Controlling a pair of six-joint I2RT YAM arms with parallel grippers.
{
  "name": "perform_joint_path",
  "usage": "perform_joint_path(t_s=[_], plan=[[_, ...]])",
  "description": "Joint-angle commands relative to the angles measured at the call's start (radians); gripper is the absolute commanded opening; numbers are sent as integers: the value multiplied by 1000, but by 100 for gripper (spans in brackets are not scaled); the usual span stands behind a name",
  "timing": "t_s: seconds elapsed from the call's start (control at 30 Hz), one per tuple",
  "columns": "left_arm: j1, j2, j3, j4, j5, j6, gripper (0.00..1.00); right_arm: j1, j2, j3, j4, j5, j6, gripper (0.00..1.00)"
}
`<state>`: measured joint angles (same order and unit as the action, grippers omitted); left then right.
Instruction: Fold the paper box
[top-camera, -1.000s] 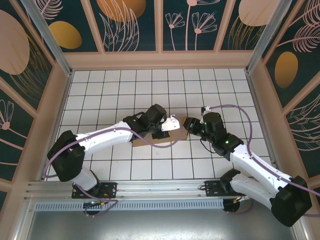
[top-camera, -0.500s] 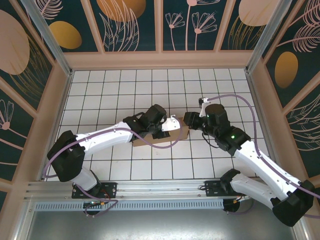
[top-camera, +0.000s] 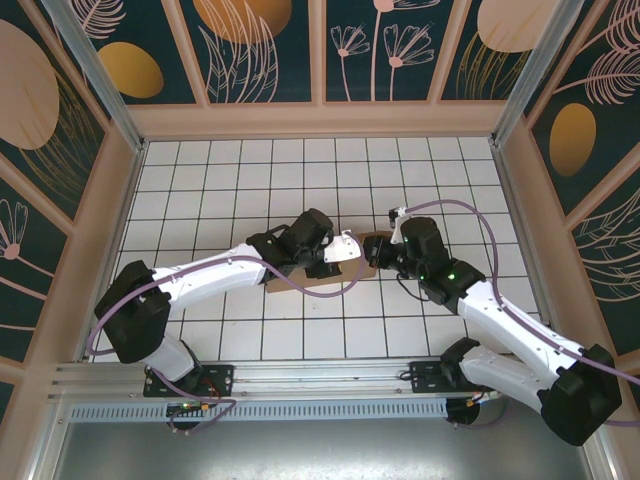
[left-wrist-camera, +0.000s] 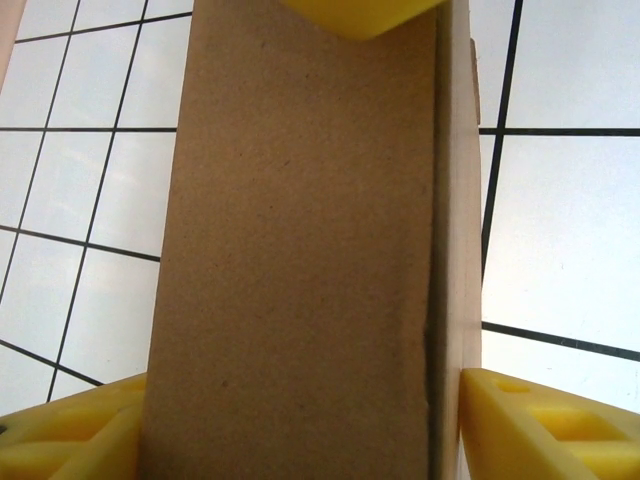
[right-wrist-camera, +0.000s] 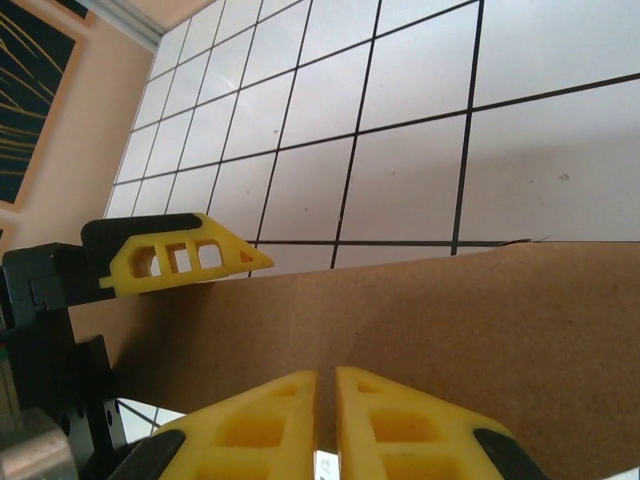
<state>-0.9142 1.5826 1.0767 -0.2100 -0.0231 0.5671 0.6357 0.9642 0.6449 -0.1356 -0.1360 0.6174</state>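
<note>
The paper box (top-camera: 300, 283) is a brown cardboard piece lying mid-table under both wrists. My left gripper (top-camera: 335, 256) straddles it: in the left wrist view the brown panel (left-wrist-camera: 300, 250) runs between the two yellow fingers (left-wrist-camera: 530, 420), which flank its sides, and the left gripper (left-wrist-camera: 300, 388) is open around it. My right gripper (top-camera: 376, 254) is at the box's right end. Its yellow fingers stand almost together, and the right gripper (right-wrist-camera: 326, 376) rests its tips against the cardboard panel (right-wrist-camera: 450, 310). One right fingertip (left-wrist-camera: 360, 12) shows on the far end of the panel.
White tiled floor (top-camera: 300, 180) with dark grid lines lies all around the box. Dark patterned walls with peach-coloured frames (top-camera: 320, 120) enclose the table at the back and sides. A left finger (right-wrist-camera: 180, 262) rests on the panel's far edge in the right wrist view.
My right gripper has swung left onto the box's right end and its fingers have closed. The left arm and the box have stayed in place.
</note>
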Motion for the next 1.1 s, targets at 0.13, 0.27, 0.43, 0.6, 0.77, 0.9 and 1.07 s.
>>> perform_joint_path(t_s=[0.13, 0.27, 0.43, 0.6, 0.77, 0.9, 1.07], plan=[[7, -23, -27, -6, 38, -62, 72, -7, 30, -36, -80, 72, 46, 13], [9, -85, -26, -14, 53, -94, 73, -7, 36, -30, -79, 70, 61, 13], [9, -185, -32, -10, 52, -191, 73, -7, 29, -30, -79, 69, 64, 13], [15, -313, -19, 31, -36, -421, 64, -2, 22, -33, -82, 75, 64, 13], [18, -417, 39, -51, -362, -825, 20, 19, 3, -37, -93, 111, 62, 13], [30, -477, 73, -250, -342, -1138, 2, 43, -6, -29, -111, 146, 59, 13], [92, -648, -47, -398, -281, -1520, 30, 82, -10, -21, -134, 201, 50, 14]])
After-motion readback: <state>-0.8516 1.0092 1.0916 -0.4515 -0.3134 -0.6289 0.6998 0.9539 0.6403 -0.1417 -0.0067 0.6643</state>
